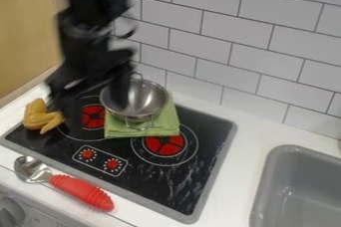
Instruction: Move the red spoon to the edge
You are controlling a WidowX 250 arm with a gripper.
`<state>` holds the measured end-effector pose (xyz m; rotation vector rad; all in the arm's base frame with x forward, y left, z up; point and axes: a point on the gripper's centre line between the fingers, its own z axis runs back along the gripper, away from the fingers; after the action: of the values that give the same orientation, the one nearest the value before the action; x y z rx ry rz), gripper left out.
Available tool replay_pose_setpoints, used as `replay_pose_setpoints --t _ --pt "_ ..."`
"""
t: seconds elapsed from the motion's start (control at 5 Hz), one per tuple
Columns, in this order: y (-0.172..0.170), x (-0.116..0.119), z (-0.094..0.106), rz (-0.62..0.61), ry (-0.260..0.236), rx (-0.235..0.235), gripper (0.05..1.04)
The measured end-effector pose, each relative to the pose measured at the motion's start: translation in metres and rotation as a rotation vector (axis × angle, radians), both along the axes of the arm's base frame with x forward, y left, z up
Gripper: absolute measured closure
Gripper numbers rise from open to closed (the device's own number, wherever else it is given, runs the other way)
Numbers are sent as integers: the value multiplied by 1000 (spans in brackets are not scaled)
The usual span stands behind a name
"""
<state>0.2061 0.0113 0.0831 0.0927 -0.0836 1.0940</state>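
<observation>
The spoon with the red ribbed handle (pixel 83 191) lies on the white counter strip in front of the stove, at the lower left. Its metal bowl points left and its handle slants down to the right. At the upper left, my gripper (pixel 91 96) hangs blurred over the back left of the stove, its fingers spread apart. One finger is beside the yellow toy and the other is in front of the metal pot's left part. The spoon is well below the gripper in the view, apart from it.
The metal pot (pixel 144 99) rests on a folded green cloth (pixel 161 125) on the black stove (pixel 176 176). A yellow toy (pixel 41 117) sits at the stove's left side. The grey sink (pixel 299 191) is at the right, and a tiled wall (pixel 220 47) stands behind.
</observation>
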Motion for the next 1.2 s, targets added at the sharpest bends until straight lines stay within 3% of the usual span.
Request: replay_pose_setpoints --t 0.2,0.4,0.6,1.0,1.2 --pt "-13 7 0 -240 56 30 85" --pt "-18 10 0 -480 109 19 85" --pt "-24 14 -3 -741 167 -26 85" --pt "-30 39 -1 -881 136 -37 85" --pt "-23 54 8 -865 124 -23 85"
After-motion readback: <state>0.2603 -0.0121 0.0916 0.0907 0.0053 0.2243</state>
